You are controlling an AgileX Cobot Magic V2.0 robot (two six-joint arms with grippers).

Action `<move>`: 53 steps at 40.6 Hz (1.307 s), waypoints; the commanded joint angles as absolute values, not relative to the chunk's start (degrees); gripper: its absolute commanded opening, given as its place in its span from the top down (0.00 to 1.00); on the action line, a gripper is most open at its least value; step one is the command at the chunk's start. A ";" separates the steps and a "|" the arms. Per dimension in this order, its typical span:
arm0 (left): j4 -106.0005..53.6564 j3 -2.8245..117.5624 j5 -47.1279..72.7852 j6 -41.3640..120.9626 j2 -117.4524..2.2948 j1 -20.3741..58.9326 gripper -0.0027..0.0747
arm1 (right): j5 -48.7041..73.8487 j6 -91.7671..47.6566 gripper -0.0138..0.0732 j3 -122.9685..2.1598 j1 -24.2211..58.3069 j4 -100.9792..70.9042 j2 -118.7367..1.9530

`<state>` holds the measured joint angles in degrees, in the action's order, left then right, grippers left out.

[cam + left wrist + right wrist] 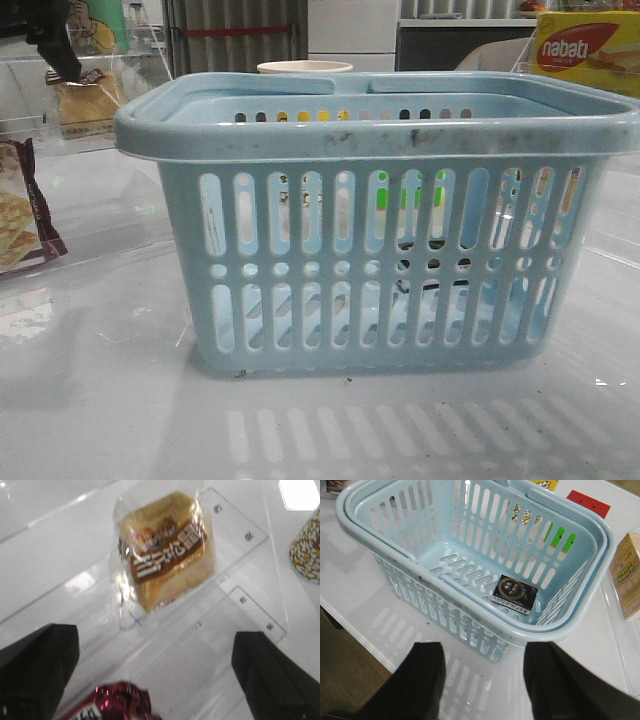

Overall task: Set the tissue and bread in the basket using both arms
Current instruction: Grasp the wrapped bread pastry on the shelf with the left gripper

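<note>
Both end effectors released, tissue point(514, 595) inside basket point(570, 625), bread point(167, 547) outside, blurred.

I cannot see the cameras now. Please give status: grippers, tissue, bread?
Both grippers open, empty: left gripper over bread, right gripper above basket. Tissue in basket; bread outside on clear plastic rack. Nothing blocking.

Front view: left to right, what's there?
Maroon snack packet → left gripper over the bread → basket → nabati box.
</note>
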<state>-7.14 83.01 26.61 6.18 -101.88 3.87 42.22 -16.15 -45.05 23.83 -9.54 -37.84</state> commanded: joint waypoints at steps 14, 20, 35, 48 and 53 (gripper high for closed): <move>-8.11 92.41 14.94 6.14 -109.14 3.89 0.14 | 38.41 -16.62 0.31 -46.46 23.81 -9.54 -37.63; -8.11 92.41 13.64 6.14 -109.27 3.89 0.35 | 38.41 -16.62 0.31 -46.46 23.81 -9.54 -37.63; -8.11 92.65 16.89 6.14 -108.61 3.89 0.75 | 38.41 -16.62 0.31 -46.46 23.81 -9.54 -37.63; -9.91 95.12 28.15 6.14 -100.02 3.89 0.85 | 38.41 -16.62 0.31 -46.46 23.81 -9.54 -37.63; -9.99 95.12 31.85 6.27 -95.02 3.89 0.85 | 38.41 -16.62 0.31 -46.46 23.81 -9.54 -37.63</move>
